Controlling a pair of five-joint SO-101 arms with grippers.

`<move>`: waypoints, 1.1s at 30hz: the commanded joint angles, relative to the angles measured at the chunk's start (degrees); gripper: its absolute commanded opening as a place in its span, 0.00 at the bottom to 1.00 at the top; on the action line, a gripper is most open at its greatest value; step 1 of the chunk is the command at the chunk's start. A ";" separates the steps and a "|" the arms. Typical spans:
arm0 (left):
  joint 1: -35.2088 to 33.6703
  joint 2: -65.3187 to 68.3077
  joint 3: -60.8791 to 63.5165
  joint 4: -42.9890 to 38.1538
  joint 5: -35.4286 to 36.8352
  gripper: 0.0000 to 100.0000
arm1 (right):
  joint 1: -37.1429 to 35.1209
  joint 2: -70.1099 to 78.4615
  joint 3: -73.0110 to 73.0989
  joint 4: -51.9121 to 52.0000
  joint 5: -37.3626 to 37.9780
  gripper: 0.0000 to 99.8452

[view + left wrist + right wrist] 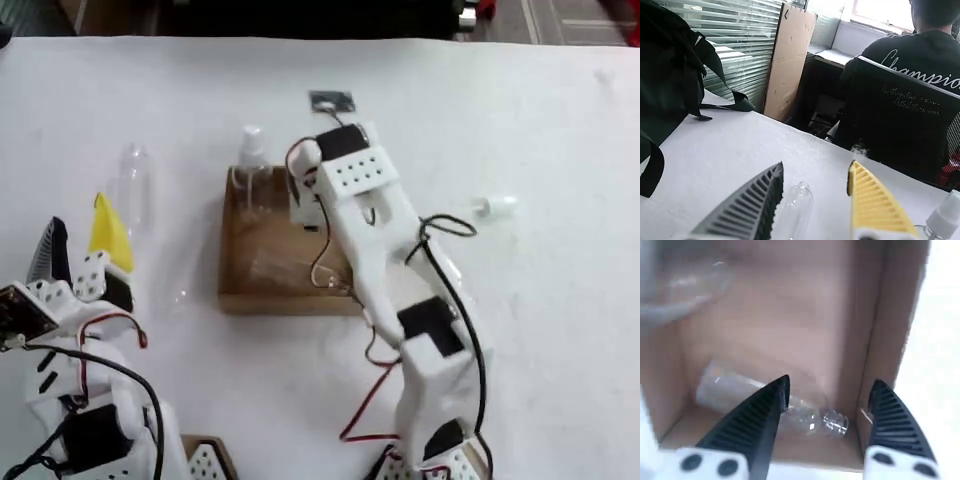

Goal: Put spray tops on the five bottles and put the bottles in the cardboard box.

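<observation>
A cardboard box sits mid-table. A capped bottle with a white spray top stands at its far end. My right arm hangs over the box. My right gripper is open above the box floor, where a clear bottle without a top lies. Another clear bottle without a top lies on the table left of the box. My left gripper is open, and this bottle lies just beyond its grey and yellow fingers. A loose spray top lies to the right.
A small dark camera board sits on the right arm's wrist. A black bag rests on the table's far left side. Red and black cables trail from the right arm. A second brown piece sits at the near edge.
</observation>
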 commanded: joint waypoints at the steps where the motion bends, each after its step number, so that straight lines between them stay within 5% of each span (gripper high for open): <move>1: 0.22 -0.40 -0.53 -2.02 0.26 0.20 | -2.24 -6.37 -0.09 0.48 9.05 0.23; 11: -2.24 -0.40 -0.35 -3.52 0.26 0.20 | -12.09 -9.63 12.57 -5.41 32.44 0.23; 17: -2.24 -0.40 -0.35 -3.52 0.26 0.20 | -12.00 -9.98 15.82 -8.31 33.58 0.23; 22: -2.24 -0.40 -0.35 -3.43 0.26 0.20 | -13.14 -10.07 20.40 -10.68 42.37 0.23; 33: -1.98 -0.40 -0.35 -3.25 0.26 0.20 | -12.44 -7.43 21.10 -12.53 42.81 0.23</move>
